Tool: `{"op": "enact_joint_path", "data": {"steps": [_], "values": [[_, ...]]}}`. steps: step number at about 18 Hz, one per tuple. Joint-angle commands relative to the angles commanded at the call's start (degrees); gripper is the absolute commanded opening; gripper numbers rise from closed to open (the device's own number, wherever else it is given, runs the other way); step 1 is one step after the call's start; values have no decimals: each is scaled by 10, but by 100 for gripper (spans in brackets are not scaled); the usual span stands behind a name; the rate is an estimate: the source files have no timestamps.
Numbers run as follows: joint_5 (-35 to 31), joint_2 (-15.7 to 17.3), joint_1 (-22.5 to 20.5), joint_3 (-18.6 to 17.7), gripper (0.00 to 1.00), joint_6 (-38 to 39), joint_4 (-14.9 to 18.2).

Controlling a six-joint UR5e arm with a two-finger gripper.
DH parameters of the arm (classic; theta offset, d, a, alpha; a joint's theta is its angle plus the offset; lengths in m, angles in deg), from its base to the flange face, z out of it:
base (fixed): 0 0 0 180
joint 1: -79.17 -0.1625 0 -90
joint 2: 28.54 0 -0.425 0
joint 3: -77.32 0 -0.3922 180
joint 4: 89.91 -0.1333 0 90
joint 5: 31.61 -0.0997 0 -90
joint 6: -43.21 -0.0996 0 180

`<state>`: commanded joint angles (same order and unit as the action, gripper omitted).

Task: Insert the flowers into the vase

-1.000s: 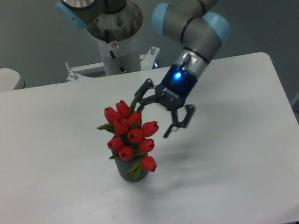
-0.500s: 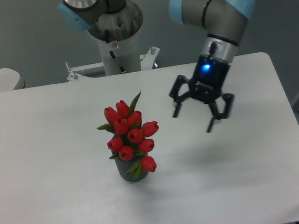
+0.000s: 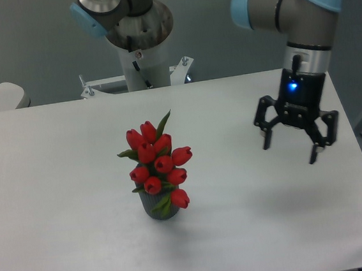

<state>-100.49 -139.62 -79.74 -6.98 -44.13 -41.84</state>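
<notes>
Step in hand: retreat after placement. By my reading the insertion itself is done: the flowers (image 3: 156, 162) stand upright w/ stems down in the vase (image 3: 162, 208), which sits mid-tabletop, a little nearer the front edge. Bunch leans slightly but looks self-supporting; the vase top is mostly hidden by blooms.

Claw (image 3: 289, 150): fingers spread apart, nothing held, pointing down above the tabletop (image 3: 57, 186) near its right edge, well apart from the vase.

Change vs. earlier frames: a second ago the claw sat right beside the bunch, touching or nearly touching a leaf; half a sec ago it was partway out; now it's over by the right edge. Flowers and vase haven't shifted.

Next move, as I judge it: you need no further grasp. Keep the arm clear of the bunch and park it.
</notes>
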Motion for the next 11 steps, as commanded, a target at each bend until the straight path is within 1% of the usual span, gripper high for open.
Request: {"op": "enact_joint_path", "data": {"steps": [3,4,5,7,8,11], "values": [[-29,-5,3,23,100,-37,2],[-49,-6,4,33,100,-48,8],[-71,-5,5,39,100,-58,21],[-93,-3,16,43,100,-89,40],[-100,0,17,43,100,-98,42],[-138,3,39,44,100,-100,58]]}}
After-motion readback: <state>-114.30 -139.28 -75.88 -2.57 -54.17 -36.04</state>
